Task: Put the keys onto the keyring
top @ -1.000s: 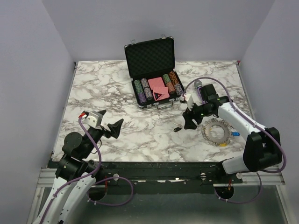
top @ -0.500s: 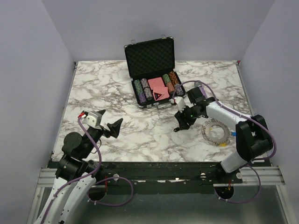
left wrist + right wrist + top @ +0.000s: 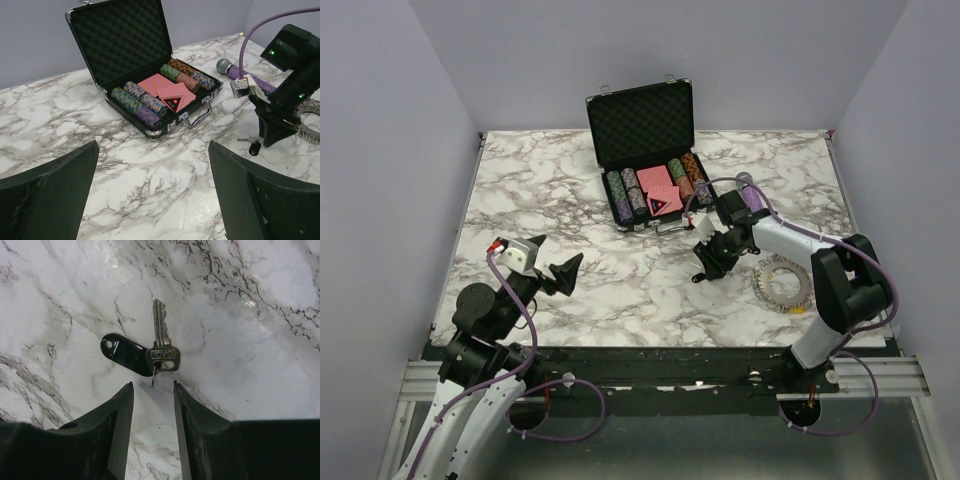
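Since the earlier frame the right arm has lowered, and its pincer (image 3: 704,268) now hangs over a key (image 3: 161,347), its jaws closer together than before. This right pincer (image 3: 152,390) is released: a narrow gap shows between the jaws and nothing sits in it, the key lying flat just ahead of the tips with a black tag (image 3: 125,352) fixed to its head. The left arm has not shifted; its pincer (image 3: 153,150) stands spread wide, grasping nothing, raised over the near left part of the surface (image 3: 550,190). At the back an open black case (image 3: 125,45) holds rows of chips (image 3: 137,100) at either side and pink cards (image 3: 165,90) in the middle, its foam-lined lid upright. A purple microphone (image 3: 227,66) lies right of the case, behind the right arm. That arm reaches from its base at the near right, elbow bent, pincer pointing steeply down at the surface. The key sits in front of the case on bare marble; the keyring lies flat to its right, near the right edge. Wide bare marble stretches left of the key.
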